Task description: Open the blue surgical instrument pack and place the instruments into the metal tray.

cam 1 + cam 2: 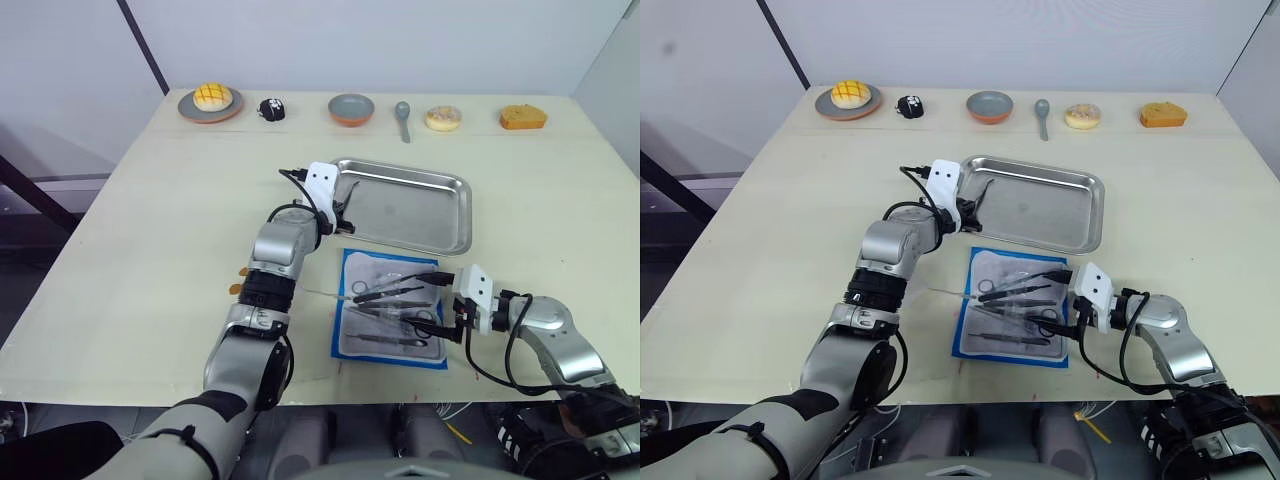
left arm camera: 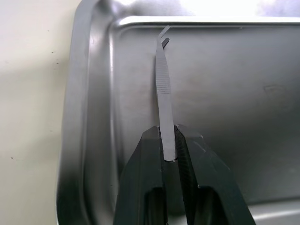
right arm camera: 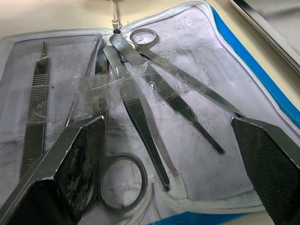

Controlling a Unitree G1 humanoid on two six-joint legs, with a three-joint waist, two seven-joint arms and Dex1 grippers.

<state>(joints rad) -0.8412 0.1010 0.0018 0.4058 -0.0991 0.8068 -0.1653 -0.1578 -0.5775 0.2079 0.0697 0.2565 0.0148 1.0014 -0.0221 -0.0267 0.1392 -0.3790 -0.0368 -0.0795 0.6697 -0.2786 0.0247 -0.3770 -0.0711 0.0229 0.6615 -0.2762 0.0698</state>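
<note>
Blue surgical instrument pack lies unfolded flat on the pale table, near the front edge and just in front of the metal tray. From the left eye view its bright-blue border frames a grey-white lining, and the instruments lie across that lining as several slim dark tools. The tray is shiny, rectangular with rounded corners and a raised rim. The left gripper hangs over the tray's left end, and the right gripper sits at the pack's right edge. Along the far edge of the table stand a plate with a yellow bun, a small black object, a grey bowl, a grey spoon, a ring-shaped pastry and an orange cake piece.

The right eye view shows the same layout.

In the left wrist view the two black fingers are clamped on a slim ridged pair of forceps, whose bent tip reaches toward the tray's far wall above the tray floor.

In the right wrist view the black pads are spread wide apart and grasp nothing. Between them, on the clear-pocketed lining, lie ring-handled scissors, two tapered tweezers, and a flat scalpel handle off to one side. A white zip edge and blue rim border the lining.
</note>
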